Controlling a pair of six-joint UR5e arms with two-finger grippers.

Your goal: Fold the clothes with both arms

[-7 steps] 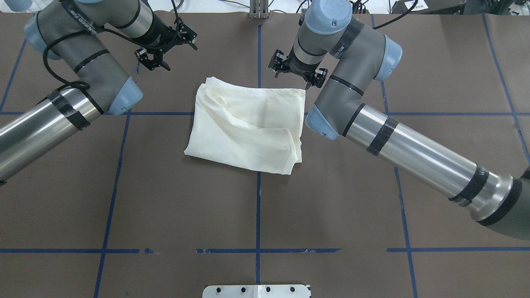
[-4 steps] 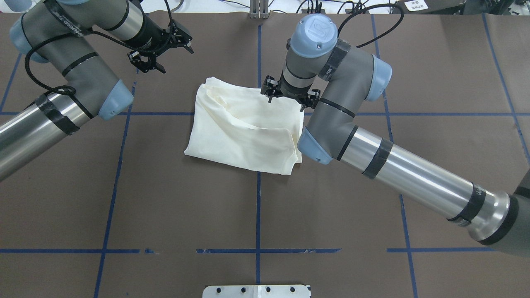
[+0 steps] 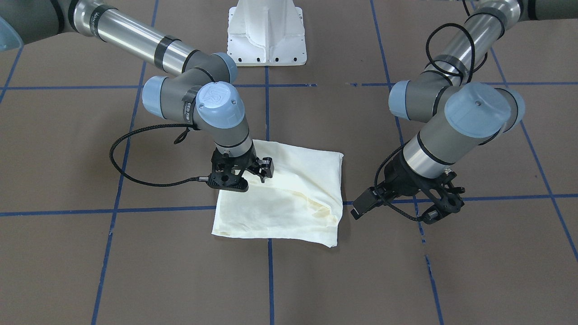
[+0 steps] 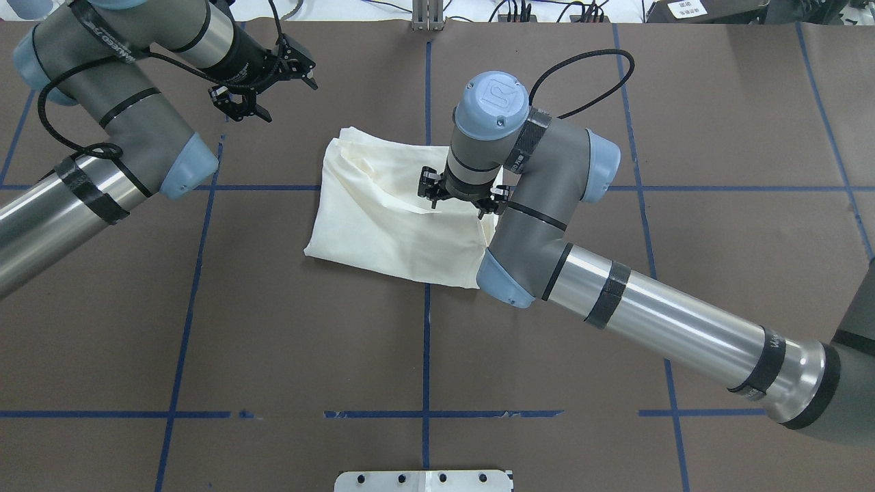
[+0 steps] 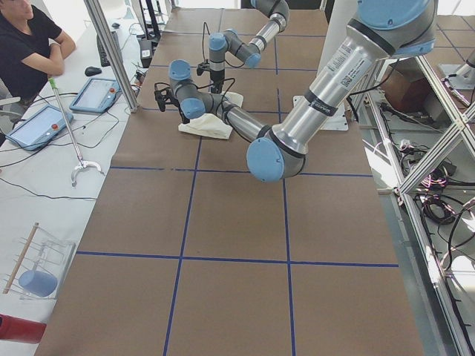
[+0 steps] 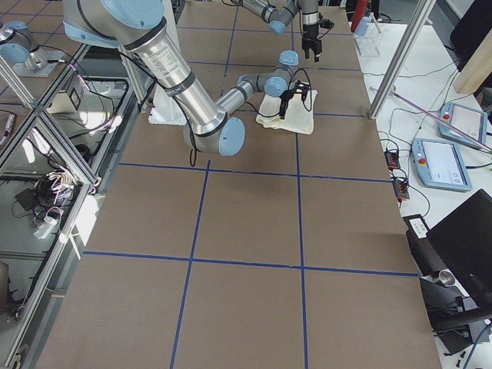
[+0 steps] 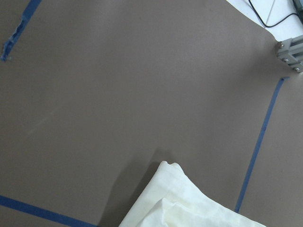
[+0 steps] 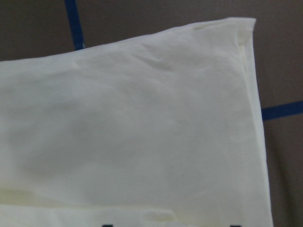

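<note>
Overhead, reading left to right. The left arm (image 4: 130, 116), grey-and-silver and jointed, with light blue joint caps and a looping black cable, enters over the table's left edge and bends toward the far edge. Its black two-finger left gripper (image 4: 245, 108) hangs above the bare brown table (image 4: 287, 328), off the garment's far left corner and clear of the cloth. The jaws stand apart and hold nothing. Its wrist camera sees only that corner of cloth at the bottom of its view.

The cream-white long-sleeved T-shirt (image 4: 383, 219) lies folded into a rough rectangle with a plain cream face upward. It sits in the far half of the table at mid-width, straddling the centre line of the blue tape lines (image 4: 102, 414) that mark a grid on the surface. A soft diagonal crease crosses its upper layer.

The black two-finger right gripper (image 4: 456, 203) points straight down, low over the right part of the T-shirt. Its jaws are spread, with the two tips showing wide apart at the bottom of the wrist view and nothing between them. Whether the tips touch the cloth cannot be told. The right arm (image 4: 656, 321), of the same build, reaches in from the table's right near corner, its elbow overlapping the garment's right edge.

A white pedestal base (image 3: 266, 27) stands at the middle of the near edge.
</note>
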